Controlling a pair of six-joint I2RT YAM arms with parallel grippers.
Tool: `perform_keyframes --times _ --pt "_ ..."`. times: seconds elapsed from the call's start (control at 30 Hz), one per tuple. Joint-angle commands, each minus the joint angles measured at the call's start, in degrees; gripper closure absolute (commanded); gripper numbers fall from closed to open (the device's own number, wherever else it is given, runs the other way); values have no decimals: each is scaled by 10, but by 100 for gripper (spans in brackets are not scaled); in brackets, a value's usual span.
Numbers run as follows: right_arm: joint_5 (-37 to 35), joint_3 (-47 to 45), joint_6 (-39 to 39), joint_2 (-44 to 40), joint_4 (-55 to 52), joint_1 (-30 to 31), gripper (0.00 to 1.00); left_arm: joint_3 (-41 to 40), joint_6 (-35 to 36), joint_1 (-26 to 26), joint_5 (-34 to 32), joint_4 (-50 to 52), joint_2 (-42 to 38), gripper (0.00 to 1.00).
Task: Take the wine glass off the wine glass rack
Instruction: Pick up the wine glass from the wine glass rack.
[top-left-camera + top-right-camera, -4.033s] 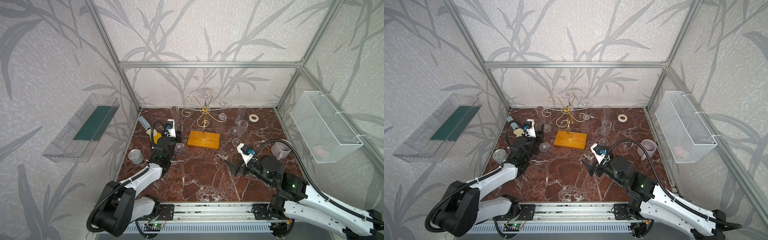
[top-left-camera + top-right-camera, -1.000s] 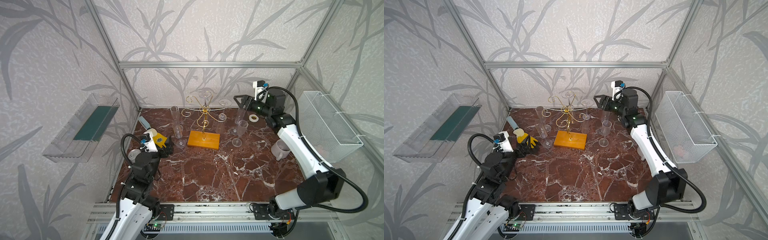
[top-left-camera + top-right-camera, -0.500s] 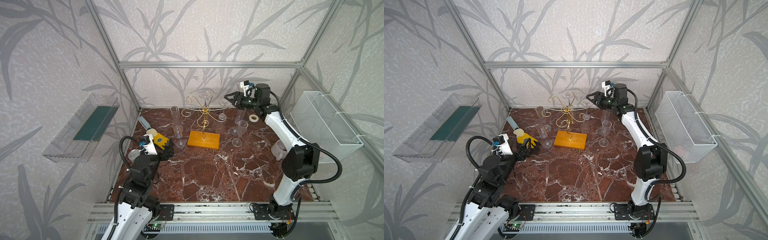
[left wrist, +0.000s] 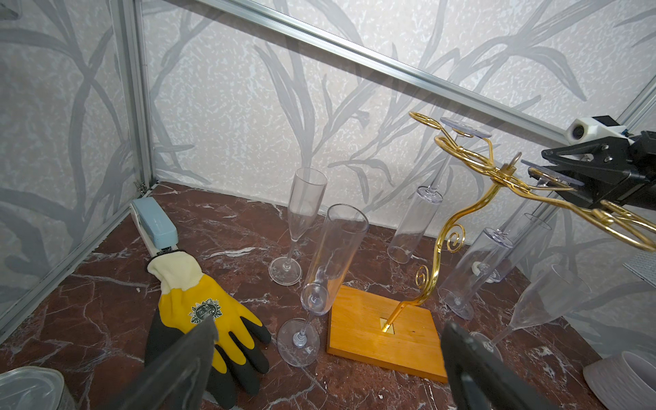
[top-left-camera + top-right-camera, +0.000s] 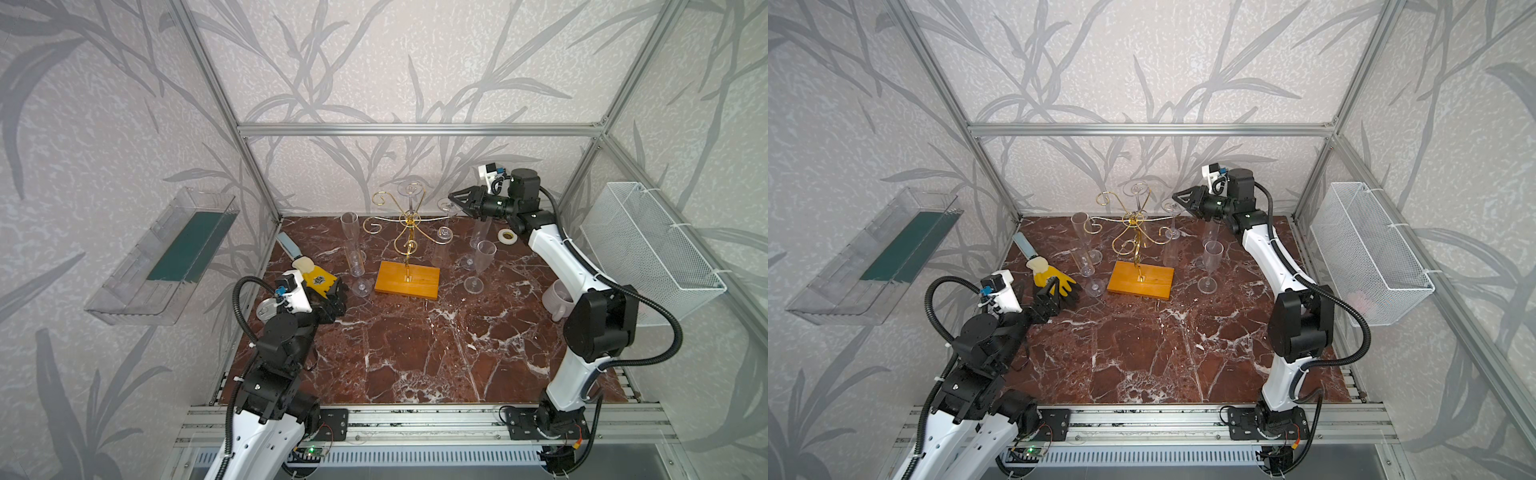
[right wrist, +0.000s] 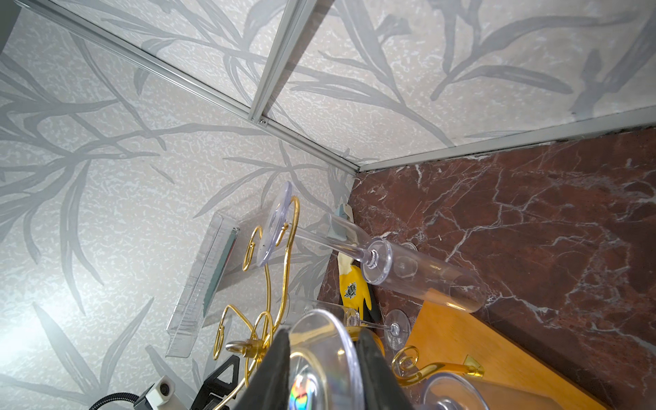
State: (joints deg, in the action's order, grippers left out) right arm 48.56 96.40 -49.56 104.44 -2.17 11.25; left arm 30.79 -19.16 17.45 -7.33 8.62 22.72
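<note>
The glass (image 6: 326,358), hung foot-up on the far right arm of the rack (image 5: 407,279), should be slid outward along the wire, its foot being flanked by the right gripper (image 5: 456,202) (a firm grip cannot be told), nothing being held by the wide-open left gripper (image 4: 330,322).

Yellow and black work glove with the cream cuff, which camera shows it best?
The left wrist view: the yellow and black work glove lies close, flat and nearly whole, cuff to fingers. Both top views show it small, overlapped by the left arm. The right wrist view catches only a narrow strip beyond a hanging clear flute.
</note>
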Motion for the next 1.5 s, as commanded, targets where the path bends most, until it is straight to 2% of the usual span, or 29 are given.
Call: perform_keyframes --times 0.0,0.53,0.8,1.13,1.33,1.47 --pt "18 -15 -18 -3 45 -1 70 -8 -12 -2 -4 5 -9 1" --pt "22 -38 -62 -5 105 -1 84 -7 -18 -2 -14 28 -33 1" --pt "27 -54 -95 -4 146 -2 100 2 -14 -2 -21 49 -40 1" --pt "35 -75 -167 -2 211 -2 100 7 -18 -2 -20 58 -51 1" --pt "34 -89 -263 -2 314 -6 100 8 -23 -2 -16 62 -53 1" --pt "33 -90 -264 -13 308 -7 100 9 -23 -2 -19 67 -59 1"
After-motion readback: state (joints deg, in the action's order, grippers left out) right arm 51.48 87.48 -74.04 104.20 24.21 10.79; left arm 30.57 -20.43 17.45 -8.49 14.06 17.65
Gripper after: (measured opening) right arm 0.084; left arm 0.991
